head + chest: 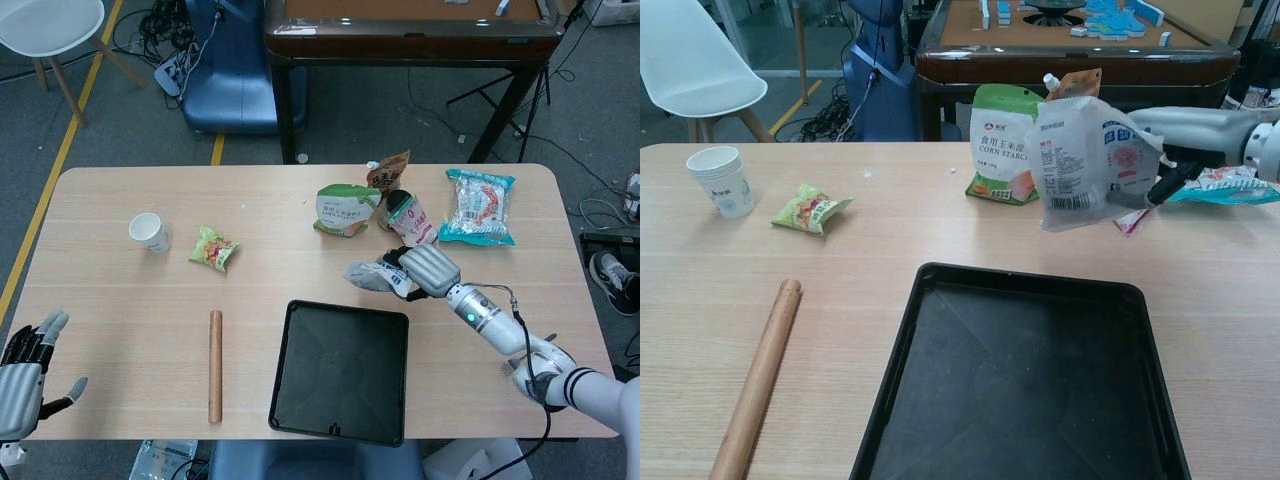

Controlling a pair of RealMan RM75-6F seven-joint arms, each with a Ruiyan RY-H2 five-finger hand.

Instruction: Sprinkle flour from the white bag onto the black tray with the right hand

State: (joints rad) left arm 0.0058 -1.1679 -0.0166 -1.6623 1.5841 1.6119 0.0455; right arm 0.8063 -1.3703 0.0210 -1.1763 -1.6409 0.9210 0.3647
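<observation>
Wood-grain bench [120, 300], pale and smooth, carries everything you see. Black tray [342, 371]: rigid, square with rounded corners and a raised rim, lying flat near the front edge; its floor shows faint diagonal creases in the chest view. White bag [1086, 161]: soft crinkled plastic, printed label and barcode, lifted clear of the bench above the tray's far right edge. In the chest view its long axis runs roughly upright with a lean, lower corner dipping toward the tray; in the head view it points left, away from your right hand [427, 270]. Fingers [1160, 190] of that hand wrap the bag's right side and clamp it. Your left hand [22, 368] sits at the near left corner, fingers spread, holding nothing; only the head view shows it. Wooden rolling pin [215, 365]: plain cylinder, lying left of the tray, running front to back. Corn starch pouch [1004, 143]: green and white, standing behind the bag; its lettering reads only in the chest view. Paper cup [148, 232]: white, upright, far left.
</observation>
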